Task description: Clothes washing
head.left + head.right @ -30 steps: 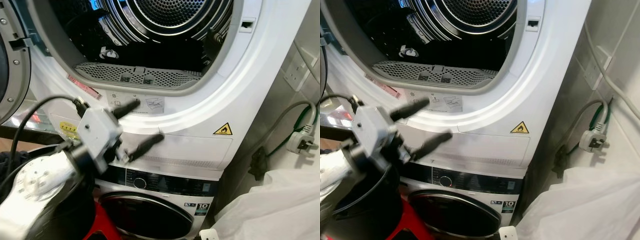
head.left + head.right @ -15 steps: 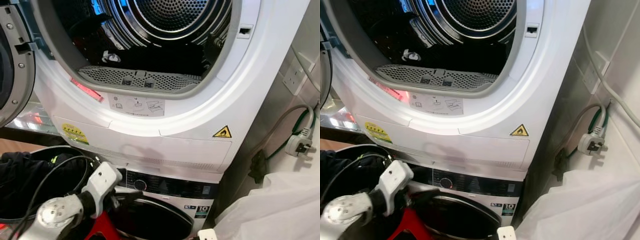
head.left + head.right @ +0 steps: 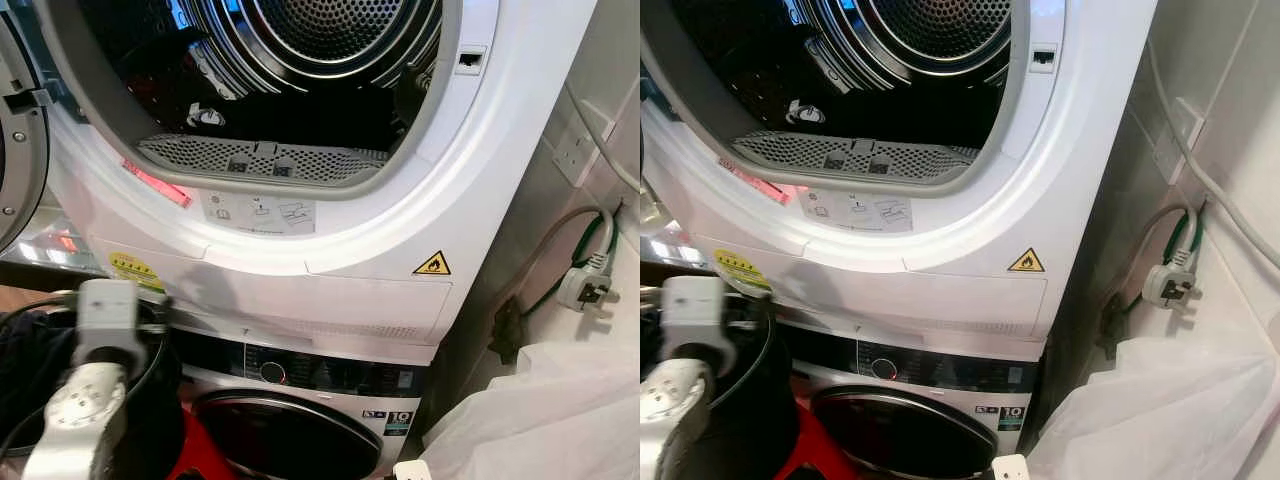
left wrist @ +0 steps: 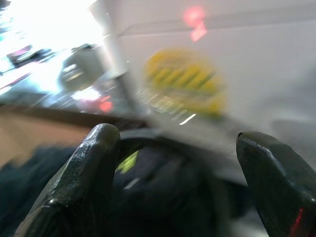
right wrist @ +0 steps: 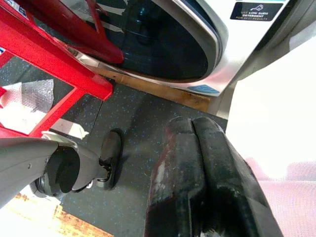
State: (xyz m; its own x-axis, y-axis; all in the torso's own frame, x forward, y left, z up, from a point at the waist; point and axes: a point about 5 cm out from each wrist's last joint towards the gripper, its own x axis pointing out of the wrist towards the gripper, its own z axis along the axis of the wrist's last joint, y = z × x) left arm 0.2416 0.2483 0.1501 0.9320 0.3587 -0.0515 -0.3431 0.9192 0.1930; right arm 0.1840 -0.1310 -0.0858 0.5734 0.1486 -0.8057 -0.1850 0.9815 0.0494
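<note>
I see my left gripper [image 4: 177, 148] with its fingers [image 4: 86, 168] spread wide, holding nothing, above the dark clothes [image 4: 148, 197] in the basket [image 3: 165, 420]. My right gripper's [image 5: 197, 182] fingers are pressed together above the floor [image 5: 133, 163].

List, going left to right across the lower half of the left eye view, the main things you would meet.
Left arm's wrist housing → yellow warning label → washer's control knob → flame warning sticker → white plug.

Red stand [image 5: 59, 69] on speckled floor [image 5: 133, 148]
</note>
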